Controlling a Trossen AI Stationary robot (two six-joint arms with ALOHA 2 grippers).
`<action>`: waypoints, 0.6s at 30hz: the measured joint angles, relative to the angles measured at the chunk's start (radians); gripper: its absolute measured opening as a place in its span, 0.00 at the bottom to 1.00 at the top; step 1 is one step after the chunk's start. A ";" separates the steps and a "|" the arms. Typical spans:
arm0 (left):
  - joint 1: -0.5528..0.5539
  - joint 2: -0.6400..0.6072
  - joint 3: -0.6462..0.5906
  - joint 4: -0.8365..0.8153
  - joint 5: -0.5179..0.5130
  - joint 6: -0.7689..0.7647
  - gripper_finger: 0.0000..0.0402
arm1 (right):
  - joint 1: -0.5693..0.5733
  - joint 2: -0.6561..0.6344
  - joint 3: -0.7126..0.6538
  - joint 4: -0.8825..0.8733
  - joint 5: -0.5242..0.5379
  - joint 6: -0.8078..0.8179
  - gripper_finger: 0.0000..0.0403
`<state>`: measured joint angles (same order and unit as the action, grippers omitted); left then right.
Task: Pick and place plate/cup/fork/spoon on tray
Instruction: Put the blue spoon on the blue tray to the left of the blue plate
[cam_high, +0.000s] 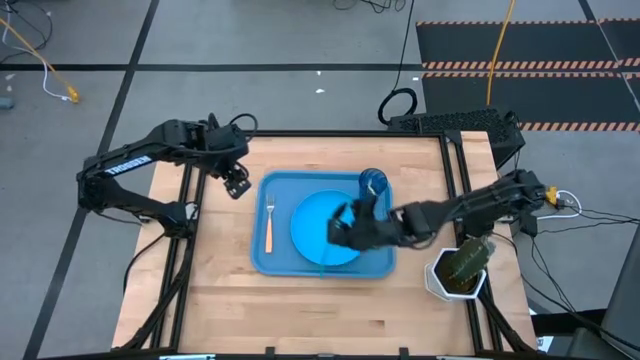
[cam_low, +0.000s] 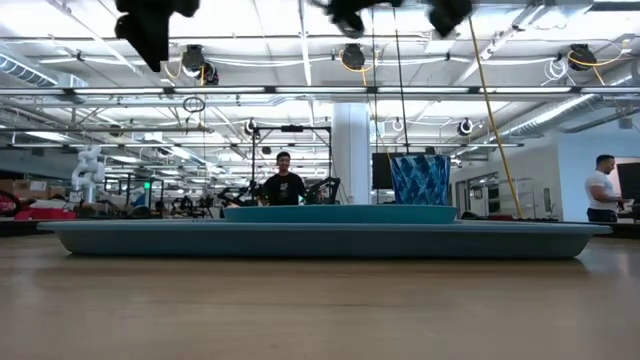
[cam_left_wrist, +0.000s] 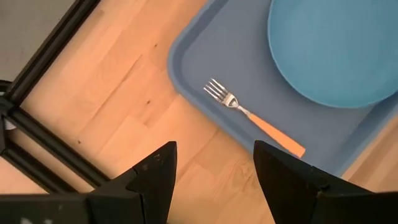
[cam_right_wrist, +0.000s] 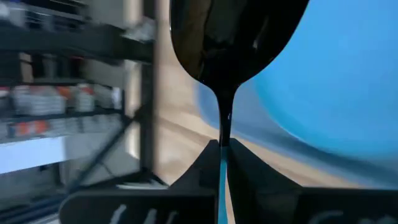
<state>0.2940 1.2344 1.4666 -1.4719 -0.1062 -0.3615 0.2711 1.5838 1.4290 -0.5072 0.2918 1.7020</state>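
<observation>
The plate (cam_high: 322, 230), the cup (cam_high: 372, 182) and the fork (cam_high: 268, 224) already sit on the blue tray (cam_high: 275, 262), the fork along its left side, the cup at the far right corner and the plate in the middle. That leaves the spoon (cam_right_wrist: 231, 37) as the step in hand: the right gripper (cam_high: 345, 228) hovers over the plate's right part with its fingers clamped on the slim light blue handle, the dark shiny bowl sticking out ahead of them in the right wrist view. The left gripper (cam_high: 236, 184) waits just off the tray's far left corner, above bare table, its fingers (cam_left_wrist: 149, 171) apart and holding nothing. By my reading the task is nearly finished. The next move calls for lowering the spoon to a free strip of tray, probably beside the plate's rim, laying it flat and only then letting go, so that it does not land on the plate or bounce against the rim.
</observation>
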 joint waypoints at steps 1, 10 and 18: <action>0.000 -0.016 0.000 -0.006 0.000 0.002 0.54 | -0.020 0.019 0.024 -0.001 -0.005 -0.036 0.00; 0.000 -0.153 0.000 -0.074 0.005 -0.050 0.54 | -0.163 0.261 0.188 0.088 -0.177 -0.208 0.00; -0.002 -0.218 0.000 -0.080 0.010 -0.100 0.54 | -0.231 0.445 0.372 0.094 -0.276 -0.341 0.00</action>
<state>0.2924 1.0165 1.4666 -1.5516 -0.0967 -0.4619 0.0406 2.0285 1.8008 -0.4136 0.0160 1.3615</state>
